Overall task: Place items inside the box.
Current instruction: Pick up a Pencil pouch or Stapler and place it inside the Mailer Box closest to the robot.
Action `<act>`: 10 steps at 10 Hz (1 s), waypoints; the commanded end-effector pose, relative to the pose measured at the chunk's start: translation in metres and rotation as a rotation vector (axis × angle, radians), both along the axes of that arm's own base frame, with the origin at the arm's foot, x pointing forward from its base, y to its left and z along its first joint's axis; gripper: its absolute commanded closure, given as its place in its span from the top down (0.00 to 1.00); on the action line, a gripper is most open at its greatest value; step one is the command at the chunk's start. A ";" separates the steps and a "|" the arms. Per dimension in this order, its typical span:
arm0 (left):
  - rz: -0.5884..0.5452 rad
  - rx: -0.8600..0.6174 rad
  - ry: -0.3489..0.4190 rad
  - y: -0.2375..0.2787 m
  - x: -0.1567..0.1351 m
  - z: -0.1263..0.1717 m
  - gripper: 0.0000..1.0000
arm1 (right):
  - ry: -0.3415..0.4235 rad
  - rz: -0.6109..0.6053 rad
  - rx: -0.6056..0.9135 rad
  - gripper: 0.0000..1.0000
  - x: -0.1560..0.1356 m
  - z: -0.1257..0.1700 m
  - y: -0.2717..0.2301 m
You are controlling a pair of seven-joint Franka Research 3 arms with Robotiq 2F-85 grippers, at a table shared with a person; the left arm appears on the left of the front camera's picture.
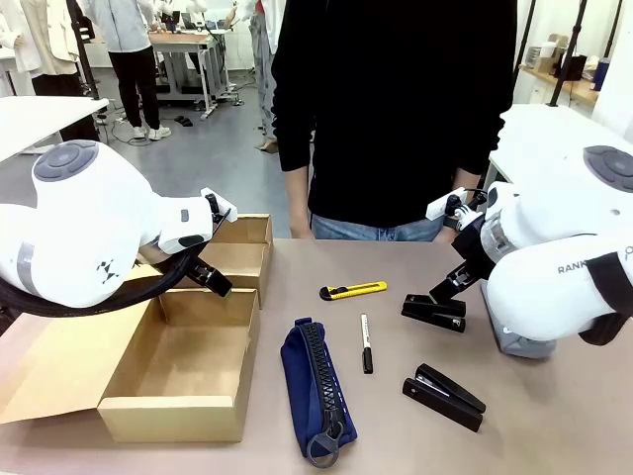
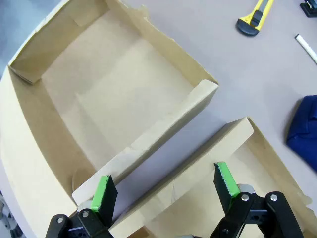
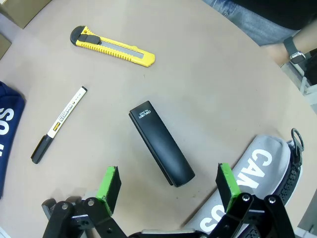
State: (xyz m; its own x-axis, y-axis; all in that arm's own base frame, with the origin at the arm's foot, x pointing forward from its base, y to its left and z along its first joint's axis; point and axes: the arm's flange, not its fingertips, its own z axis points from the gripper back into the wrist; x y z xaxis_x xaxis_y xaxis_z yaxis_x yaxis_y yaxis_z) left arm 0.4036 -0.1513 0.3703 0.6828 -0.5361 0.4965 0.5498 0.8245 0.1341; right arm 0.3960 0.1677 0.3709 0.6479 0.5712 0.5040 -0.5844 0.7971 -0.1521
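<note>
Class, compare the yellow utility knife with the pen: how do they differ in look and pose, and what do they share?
The knife is yellow with a black end; the pen is white with a black cap. The knife is broader, the pen slimmer. The knife lies across the table, the pen points toward the person. Both lie flat outside the box.

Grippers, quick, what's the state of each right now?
Left gripper: open, empty, over the cardboard box.
Right gripper: open, empty, above a black stapler.
</note>
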 end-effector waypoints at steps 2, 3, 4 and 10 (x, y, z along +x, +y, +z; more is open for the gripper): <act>0.000 0.000 0.000 0.000 0.000 0.000 1.00 | 0.000 0.000 0.001 1.00 0.000 0.000 0.000; 0.000 0.000 0.000 0.000 0.000 0.000 1.00 | 0.000 0.000 0.001 1.00 0.000 0.000 0.000; 0.000 0.000 0.000 0.000 0.000 0.000 1.00 | 0.000 0.000 0.001 1.00 0.000 0.000 0.000; 0.018 -0.231 0.147 0.025 -0.046 0.100 1.00 | 0.160 -0.101 0.191 1.00 -0.012 0.087 -0.033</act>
State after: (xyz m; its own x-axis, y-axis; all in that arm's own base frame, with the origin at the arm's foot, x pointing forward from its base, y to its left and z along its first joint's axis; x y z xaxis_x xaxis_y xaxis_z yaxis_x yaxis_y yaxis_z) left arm 0.3792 -0.1567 0.4221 0.7314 -0.4651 0.4987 0.5546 0.8312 -0.0381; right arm 0.3891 0.1620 0.4113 0.7294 0.4759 0.4914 -0.5429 0.8397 -0.0074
